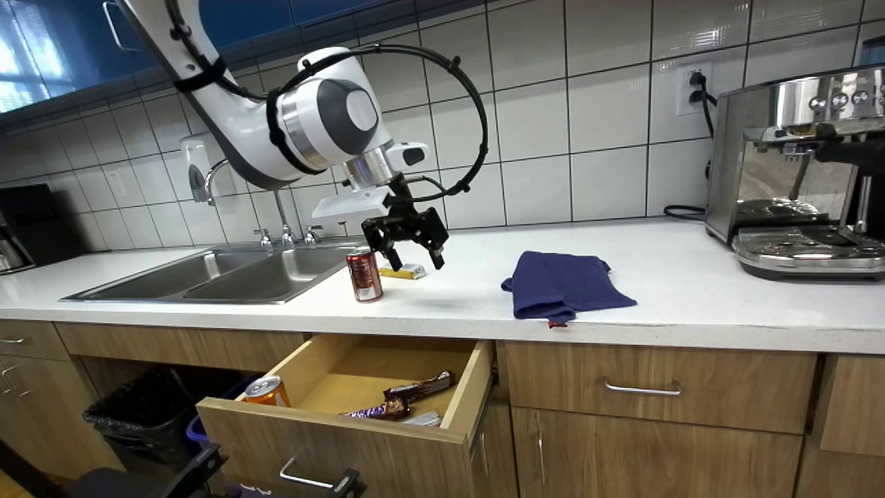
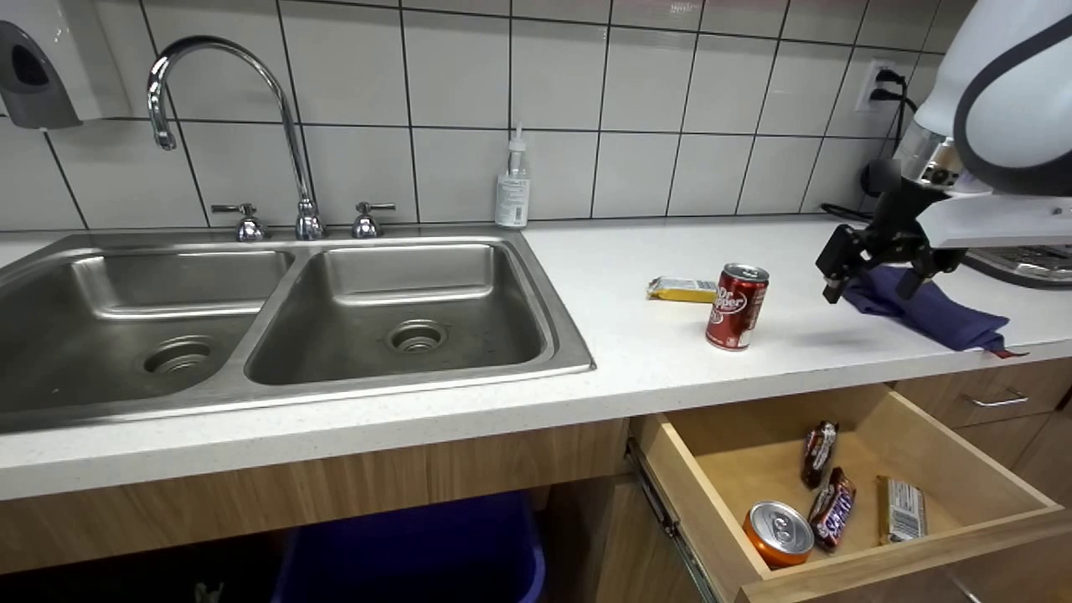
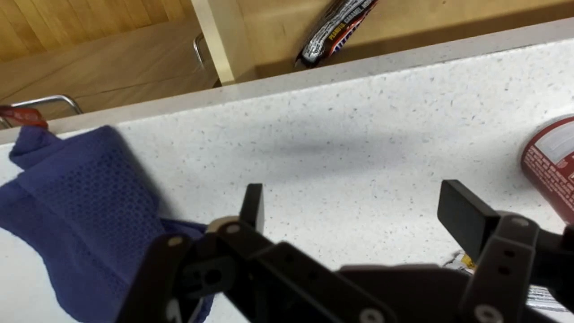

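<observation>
Tiled wall (image 1: 525, 117) behind a white countertop (image 1: 691, 297) — nothing yet grasped.
The gripper (image 3: 356, 208) is held spread, flanked by the red can (image 2: 737, 308) and blue cloth (image 1: 563, 285); below it, the drawer (image 1: 387, 456) is opened, snacks (image 2: 833, 509) already inside.

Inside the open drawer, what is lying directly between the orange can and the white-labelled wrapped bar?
The Snickers bar nearer the drawer's front lies there, seen in both exterior views.
</observation>
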